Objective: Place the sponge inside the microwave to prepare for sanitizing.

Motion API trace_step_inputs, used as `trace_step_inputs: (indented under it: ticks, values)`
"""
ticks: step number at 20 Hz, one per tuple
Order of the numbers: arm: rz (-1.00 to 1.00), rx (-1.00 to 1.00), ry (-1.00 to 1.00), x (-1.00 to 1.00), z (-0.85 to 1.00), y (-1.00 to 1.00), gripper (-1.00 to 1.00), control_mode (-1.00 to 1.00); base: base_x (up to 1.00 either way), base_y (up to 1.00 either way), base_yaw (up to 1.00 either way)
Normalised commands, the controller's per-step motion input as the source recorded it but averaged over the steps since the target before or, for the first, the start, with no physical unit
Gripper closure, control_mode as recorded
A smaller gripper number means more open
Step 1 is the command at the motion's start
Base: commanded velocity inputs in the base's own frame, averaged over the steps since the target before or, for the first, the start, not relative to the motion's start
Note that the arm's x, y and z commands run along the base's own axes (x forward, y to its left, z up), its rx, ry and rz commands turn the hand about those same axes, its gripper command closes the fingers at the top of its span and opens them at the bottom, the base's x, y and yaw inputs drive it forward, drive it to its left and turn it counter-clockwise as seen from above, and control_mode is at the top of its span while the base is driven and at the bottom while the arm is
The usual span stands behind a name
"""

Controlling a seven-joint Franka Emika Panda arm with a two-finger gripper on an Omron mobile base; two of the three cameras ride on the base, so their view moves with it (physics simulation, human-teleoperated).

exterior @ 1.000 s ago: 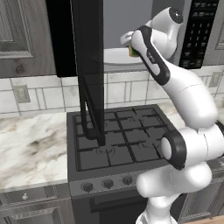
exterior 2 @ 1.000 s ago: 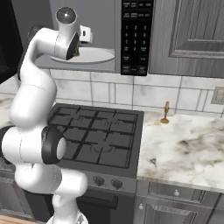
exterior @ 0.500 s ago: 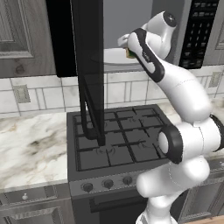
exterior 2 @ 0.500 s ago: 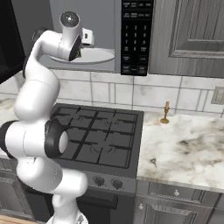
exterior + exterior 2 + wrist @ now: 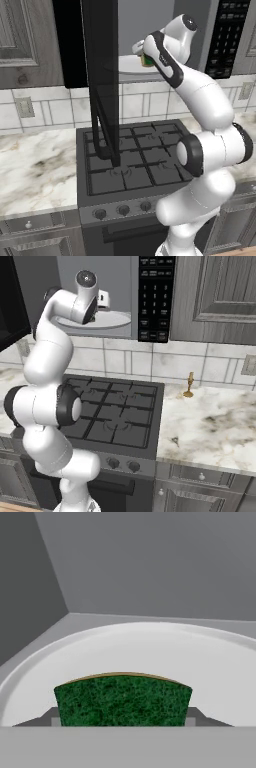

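The microwave (image 5: 227, 35) hangs over the stove with its dark glass door (image 5: 102, 75) swung wide open. My gripper (image 5: 142, 54) reaches into the grey cavity, just above the white turntable plate (image 5: 131, 65). It is shut on the sponge (image 5: 146, 61). In the hand view the sponge's green scouring face (image 5: 122, 699) sits between the two fingertips (image 5: 50, 718), with a thin yellow edge on top. The plate (image 5: 150, 652) spreads out below and beyond it. From the right, the hand (image 5: 102, 299) is over the plate (image 5: 110, 320), left of the keypad (image 5: 155, 301).
The open door (image 5: 12, 301) juts out over the left of the stove (image 5: 115, 411). A slim brass stand (image 5: 188, 385) is on the marble counter (image 5: 215, 421) to the right. Grey cabinets (image 5: 215, 296) flank the microwave.
The hand has pushed a little deeper into the microwave with the sponge still gripped, and the arm's middle joint has risen. Nothing else moved.
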Motion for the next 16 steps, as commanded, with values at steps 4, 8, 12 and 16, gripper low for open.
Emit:
trace_step_inputs:
  ticks: [4,8,12,16]
  values:
    - [0.07,-0.04,0.06,0.17,-0.06,0.0,1.0,-1.0,0.0,0.0,0.0]
    - [0.07,-0.05,0.02,0.16,-0.06,0.0,1.0,-1.0,0.0,0.0,0.0]
    - [0.07,-0.06,0.0,0.12,-0.1,0.0,1.0,-1.0,0.0,0.0,0.0]
    - [0.06,-0.04,0.0,0.12,-0.11,0.0,1.0,-1.0,0.0,0.0,0.0]
